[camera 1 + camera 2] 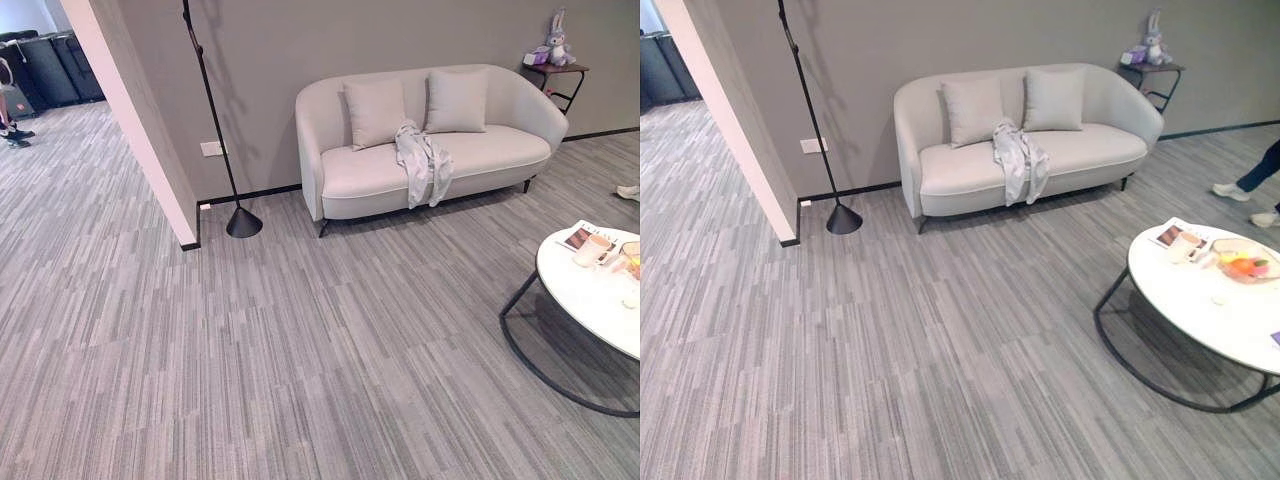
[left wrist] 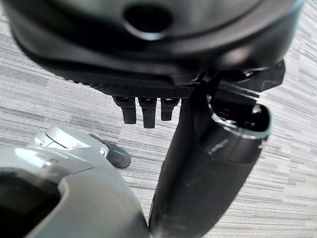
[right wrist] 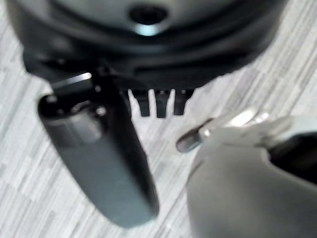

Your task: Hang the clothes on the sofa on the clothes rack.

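Fingers of the left hand hang straight and relaxed over bare carpet, holding nothing; those of the right hand look the same in its wrist view. The garment, a pale grey piece of clothing, lies draped over the front edge of the sofa seat, its long axis running from the cushions down toward the floor. It is well apart from both hands, straight ahead and somewhat to the right, so the right hand is likely the nearer. A walk across open carpet seems to come first. The black pole with a cone base, left of the sofa, may be the clothes rack. A round white desk stands at the right.
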You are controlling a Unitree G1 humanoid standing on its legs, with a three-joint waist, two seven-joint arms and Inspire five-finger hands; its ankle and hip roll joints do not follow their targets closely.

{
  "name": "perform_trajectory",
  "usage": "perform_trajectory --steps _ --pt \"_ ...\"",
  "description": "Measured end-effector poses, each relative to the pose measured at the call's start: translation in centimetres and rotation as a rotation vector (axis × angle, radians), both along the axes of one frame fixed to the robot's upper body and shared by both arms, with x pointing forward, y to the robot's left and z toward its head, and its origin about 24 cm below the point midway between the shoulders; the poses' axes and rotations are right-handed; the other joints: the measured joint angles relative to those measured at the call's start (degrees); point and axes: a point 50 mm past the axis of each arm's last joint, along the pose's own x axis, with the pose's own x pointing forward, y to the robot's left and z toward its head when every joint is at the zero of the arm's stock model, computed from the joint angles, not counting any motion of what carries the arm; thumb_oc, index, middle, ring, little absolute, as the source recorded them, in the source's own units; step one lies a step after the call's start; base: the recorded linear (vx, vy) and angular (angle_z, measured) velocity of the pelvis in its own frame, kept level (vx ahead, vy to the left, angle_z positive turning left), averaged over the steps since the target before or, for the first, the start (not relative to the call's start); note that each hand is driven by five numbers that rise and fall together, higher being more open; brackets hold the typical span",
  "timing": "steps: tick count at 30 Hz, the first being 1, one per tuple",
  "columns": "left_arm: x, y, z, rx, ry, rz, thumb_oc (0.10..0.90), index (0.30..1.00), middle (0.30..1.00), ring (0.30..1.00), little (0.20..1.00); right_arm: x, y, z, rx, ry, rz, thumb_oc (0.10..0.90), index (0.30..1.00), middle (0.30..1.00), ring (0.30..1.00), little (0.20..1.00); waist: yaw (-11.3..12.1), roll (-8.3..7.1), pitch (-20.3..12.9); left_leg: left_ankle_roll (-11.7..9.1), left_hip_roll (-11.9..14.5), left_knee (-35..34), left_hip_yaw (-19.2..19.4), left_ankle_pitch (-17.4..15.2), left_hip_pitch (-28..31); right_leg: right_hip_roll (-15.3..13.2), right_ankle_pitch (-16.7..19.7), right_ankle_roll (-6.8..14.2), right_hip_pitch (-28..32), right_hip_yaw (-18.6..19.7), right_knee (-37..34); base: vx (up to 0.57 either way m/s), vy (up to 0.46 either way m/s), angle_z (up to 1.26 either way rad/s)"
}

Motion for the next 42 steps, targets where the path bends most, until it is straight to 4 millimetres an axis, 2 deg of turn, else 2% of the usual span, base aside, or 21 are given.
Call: perform_trajectory --steps 27,31,32,33,34,36,37,38,39,41,42 --pt "0.5 0.2 0.1 0.018 -0.001 -0.103 0.8 0.9 0.9 0.9 0.9 -0.1 -0.1 0.0 -0.003 0.014 0.043 0.8 0.9 0.9 0.9 0.9 -0.4 -0.52 -0.3 0.2 -0.3 -0.7 0.4 0.1 1.3 -0.4 0.1 0.1 0.7 0.4 0.0 0.01 0.024 0.0" --pt "1.0 0.0 0.1 0.016 -0.01 -0.121 0.8 0.9 0.9 0.9 0.9 -0.1 -0.5 0.1 -0.013 0.018 0.062 0.8 0.9 0.9 0.9 0.9 -0.4 -0.11 0.0 0.8 -0.4 -0.7 0.5 0.1 1.0 -0.5 -0.3 0.7 -0.1 0.4 1.3 -0.07 0.125 -0.03" --pt "1.3 -0.1 0.1 0.014 -0.015 -0.123 0.8 0.9 0.9 0.9 0.9 -0.6 -0.6 0.1 -0.015 0.031 0.061 0.8 0.9 0.9 0.9 0.9 -0.3 0.05 0.1 1.5 -1.1 -0.3 0.9 -0.4 0.3 -0.6 -0.5 1.4 -1.7 0.3 3.6 -0.12 0.21 -0.1" --pt "2.1 -0.6 0.1 0.005 -0.031 -0.125 0.8 0.9 0.9 0.9 0.9 0.1 -1.0 0.2 -0.03 0.011 0.071 0.8 0.9 0.9 0.9 0.9 -0.2 1.1 0.7 2.7 -0.2 1.4 0.6 -1.2 -1.9 -0.3 -2.1 2.8 -5.9 -0.3 10.2 -0.01 0.132 -0.15" --pt "3.1 -0.8 0.2 0.003 -0.055 -0.161 0.8 0.9 0.9 0.9 0.9 1.1 -1.4 0.4 -0.042 -0.011 0.082 0.8 0.9 0.9 0.9 0.9 -0.2 2.37 2.4 3.0 0.2 1.9 0.2 -1.3 -2.3 -0.2 -3.1 4.6 -10.7 -1.4 18.8 -0.02 0.198 -0.17" --pt "4.4 -0.8 0.4 0.001 -0.088 -0.171 0.8 0.9 0.9 0.9 0.9 1.9 -1.4 0.5 -0.042 -0.024 0.096 0.8 0.9 0.9 0.9 0.9 -0.5 2.38 4.7 4.1 -0.7 0.5 0.2 -1.1 -1.0 -1.7 -4.3 6.5 -16.5 -1.8 31.6 0.07 0.179 -0.24" --pt "4.5 -0.5 0.5 0.008 -0.089 -0.17 0.8 0.9 0.9 0.9 0.9 2.3 -1.3 0.5 -0.039 -0.034 0.094 0.8 0.9 0.9 0.9 0.9 -0.5 1.79 6.4 4.7 -1.2 0.3 0.5 -1.2 0.1 -3.0 -3.8 7.4 -19.2 -2.6 38.9 0.11 0.085 -0.26" --pt "4.7 0.0 0.6 0.022 -0.092 -0.172 0.8 0.9 0.9 0.9 0.9 3.2 -1.2 0.6 -0.036 -0.068 0.079 0.8 0.9 0.9 0.9 0.9 -0.5 0.86 8.1 6.1 -2.4 0.3 0.4 -2.2 1.4 -6.2 -2.3 10.0 -24.4 -4.2 49.6 0.15 0.002 -0.08" --pt "4.7 0.2 0.6 0.027 -0.088 -0.173 0.8 0.9 0.9 0.9 0.9 2.7 -1.3 0.5 -0.034 -0.063 0.071 0.8 0.9 0.9 0.9 0.9 -0.6 0.61 8.1 6.3 -2.8 0.5 0.8 -2.3 1.6 -8.9 -2.8 10.3 -26.8 -6.7 53.8 0.27 -0.094 0.16" --pt "4.4 0.3 0.6 0.034 -0.093 -0.172 0.8 0.9 0.9 0.9 0.9 1.9 -1.1 0.4 -0.022 -0.032 0.056 0.8 0.9 0.9 0.9 0.9 -0.4 0.62 7.8 6.9 -2.9 -0.2 0.0 -2.4 2.1 -11.1 -3.6 10.0 -27.5 -7.9 45.7 0.28 -0.117 0.33" --pt "4.0 0.2 0.6 0.032 -0.083 -0.169 0.8 0.9 0.9 0.9 0.9 2.0 -1.2 0.4 -0.025 -0.036 0.047 0.8 0.9 0.9 0.9 0.9 -0.4 0.65 7.7 6.9 -3.0 -0.2 -0.3 -2.3 1.6 -11.2 -3.6 9.9 -26.5 -7.7 38.4 0.2 -0.111 0.25"
